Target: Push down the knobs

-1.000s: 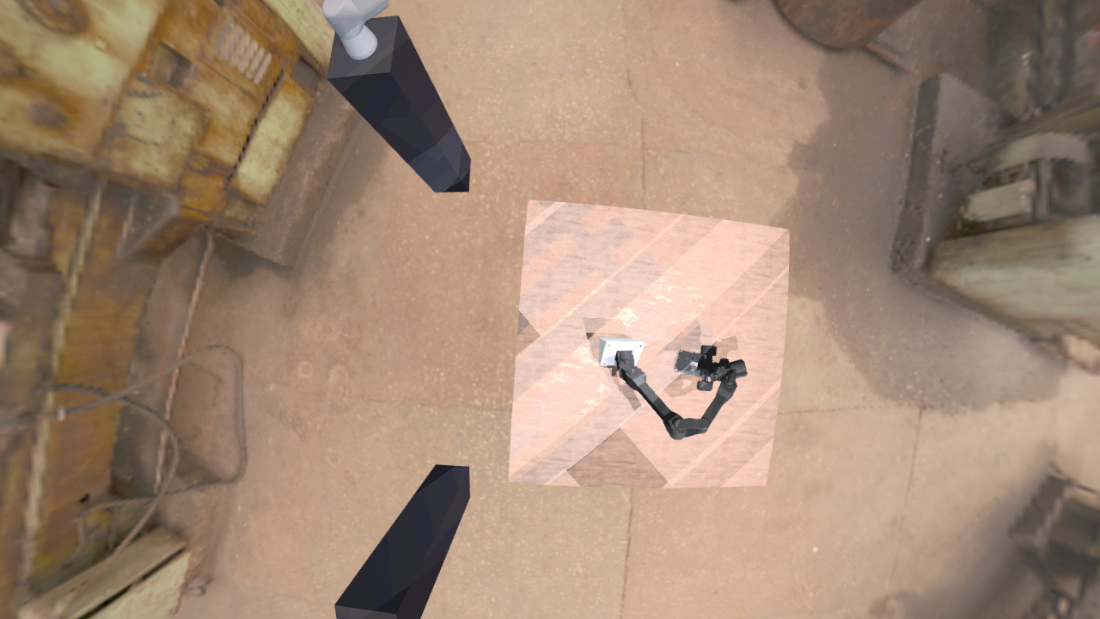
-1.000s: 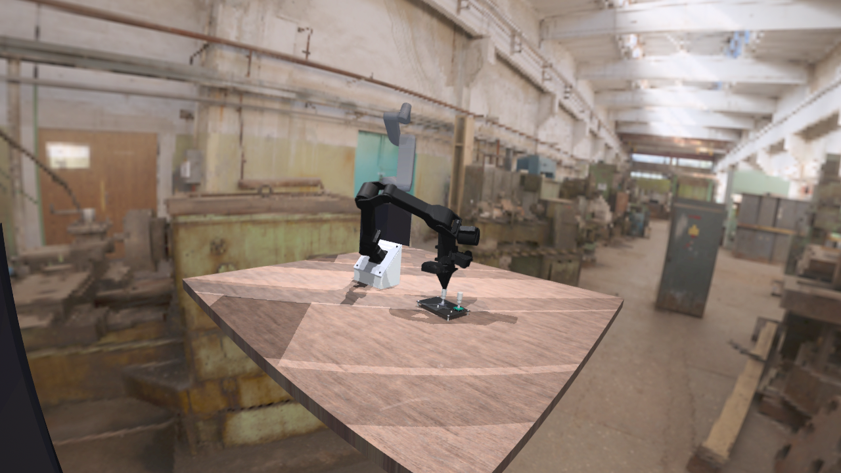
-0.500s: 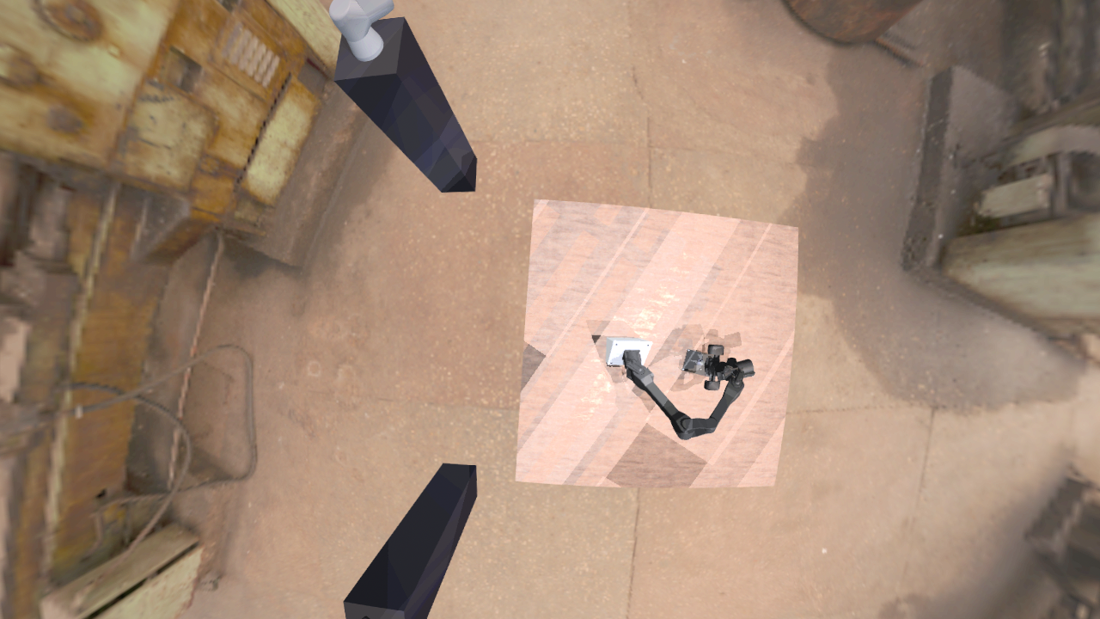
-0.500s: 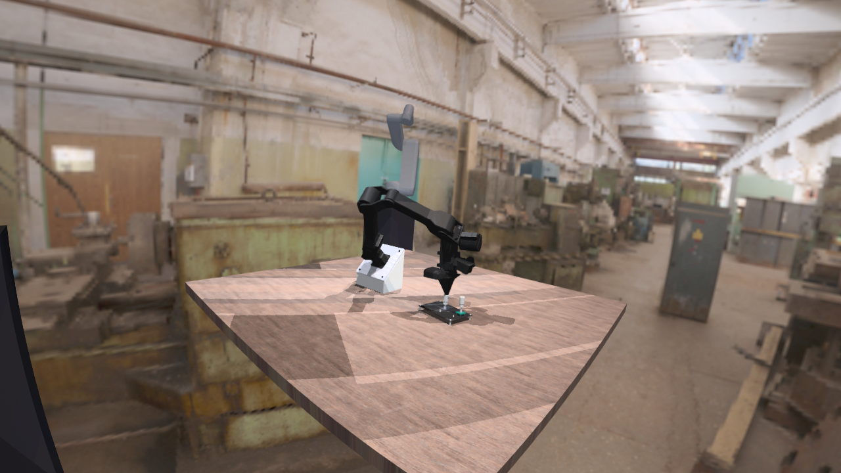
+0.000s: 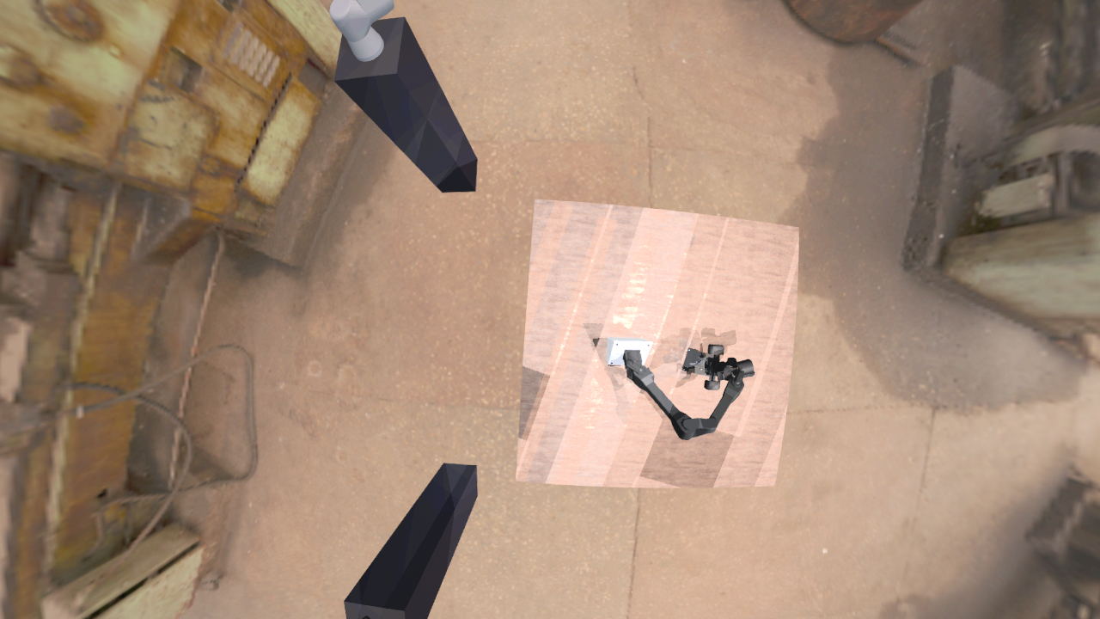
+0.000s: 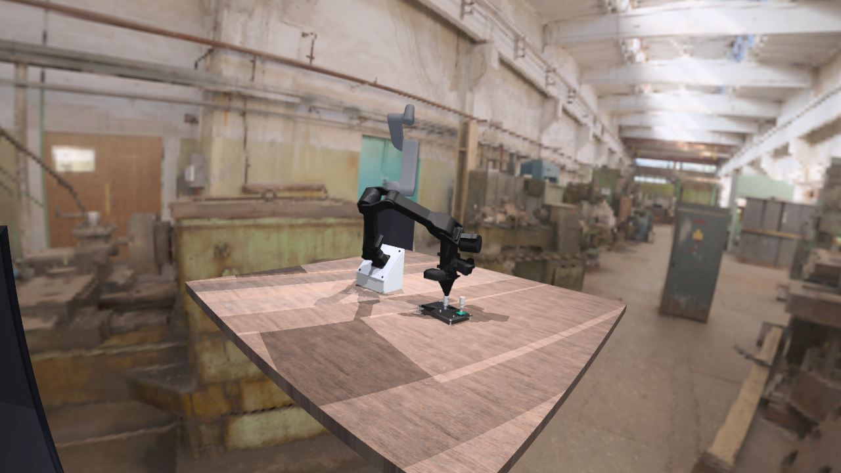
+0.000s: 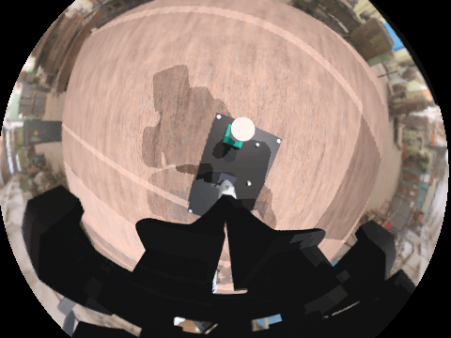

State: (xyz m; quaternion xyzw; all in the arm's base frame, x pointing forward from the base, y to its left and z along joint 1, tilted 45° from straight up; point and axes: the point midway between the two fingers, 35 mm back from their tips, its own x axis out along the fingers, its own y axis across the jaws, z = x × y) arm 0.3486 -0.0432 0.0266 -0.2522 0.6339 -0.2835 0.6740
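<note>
1. The gripper [image 6: 447,290] points straight down, its fingers pressed together into a single wedge with nothing between them.
2. In the exterior view the wedge tip stands directly above the near knob [image 6: 445,301], close over it — whether it touches the knob's top is too small to tell.
3. The circuit board [image 6: 449,312] lies on the table [image 6: 376,376] just right of centre in that view, in front of the arm's white base [image 6: 381,273]; its short legs cannot be made out.
4. The far knob [image 6: 462,300] stands free to the right of the gripper, a pale cylinder on a teal potentiometer [image 6: 462,315].
5. In the wrist view the board [image 7: 254,165] sits at the centre of the frame, with the far knob [image 7: 242,128] as a white disc over a green body at its upper edge.
6. The near knob is almost wholly hidden there by the fingertips; only a small pale patch shows at the wedge tip, so how far down it sits cannot be judged.
7. In the top view the arm covers the board [image 5: 696,360] — only a dark corner shows right of the base [image 5: 626,350], and neither knob can be picked out.
8. The lower third of the wrist view is filled by the gripper's own black body.
</note>
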